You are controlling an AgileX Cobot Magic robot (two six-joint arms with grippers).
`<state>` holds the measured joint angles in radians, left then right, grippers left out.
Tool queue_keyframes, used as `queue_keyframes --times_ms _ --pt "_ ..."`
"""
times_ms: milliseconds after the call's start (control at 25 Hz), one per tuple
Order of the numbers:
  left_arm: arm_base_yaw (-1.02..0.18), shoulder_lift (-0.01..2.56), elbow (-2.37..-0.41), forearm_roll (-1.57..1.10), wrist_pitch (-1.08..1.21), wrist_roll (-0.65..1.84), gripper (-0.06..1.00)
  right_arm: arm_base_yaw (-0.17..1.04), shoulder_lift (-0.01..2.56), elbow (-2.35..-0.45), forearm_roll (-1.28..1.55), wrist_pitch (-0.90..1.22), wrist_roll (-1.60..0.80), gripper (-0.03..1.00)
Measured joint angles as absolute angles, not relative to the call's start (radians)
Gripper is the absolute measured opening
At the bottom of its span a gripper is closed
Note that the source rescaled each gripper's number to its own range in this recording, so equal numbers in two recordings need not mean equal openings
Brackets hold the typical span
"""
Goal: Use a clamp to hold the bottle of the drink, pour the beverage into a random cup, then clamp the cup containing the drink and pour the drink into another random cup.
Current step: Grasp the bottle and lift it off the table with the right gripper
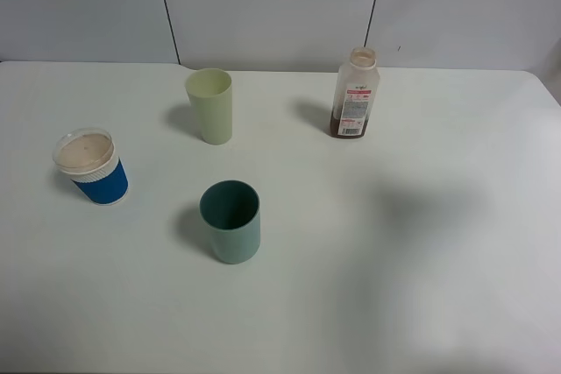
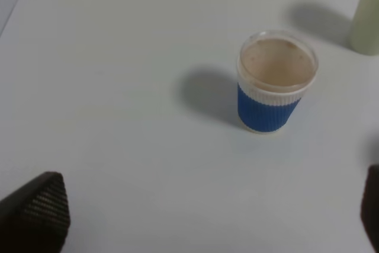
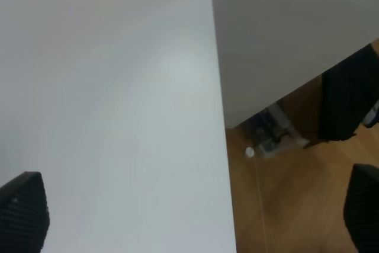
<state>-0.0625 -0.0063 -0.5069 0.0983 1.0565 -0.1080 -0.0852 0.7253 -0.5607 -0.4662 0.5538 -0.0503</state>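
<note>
A clear bottle (image 1: 355,94) with no cap and a little brown drink stands upright at the back right of the white table. A pale green cup (image 1: 210,105) stands at the back middle, and a dark teal cup (image 1: 230,221) stands nearer the front; both look empty. Neither gripper shows in the exterior view. In the left wrist view my left gripper (image 2: 204,217) is open and empty above the table, apart from the cups. In the right wrist view my right gripper (image 3: 194,217) is open and empty over the table's edge.
An open clear-rimmed cup (image 1: 92,166) with a white and blue ribbed sleeve stands at the left; it also shows in the left wrist view (image 2: 273,87), with the pale green cup's side (image 2: 367,16) beyond it. The right wrist view shows the table's edge (image 3: 222,146) and wooden floor (image 3: 284,205).
</note>
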Motion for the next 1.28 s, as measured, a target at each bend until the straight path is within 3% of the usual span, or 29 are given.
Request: queue_keyframes --times_ms 520,1280 --pt "-0.062 -0.006 -0.507 0.098 1.056 -0.108 1.0 -0.085 0.988 -0.563 -0.509 0.35 -0.054 1.0" --pt "-0.062 -0.006 -0.507 0.098 1.056 -0.108 1.0 -0.122 1.295 -0.733 -0.548 0.322 -0.163 1.0"
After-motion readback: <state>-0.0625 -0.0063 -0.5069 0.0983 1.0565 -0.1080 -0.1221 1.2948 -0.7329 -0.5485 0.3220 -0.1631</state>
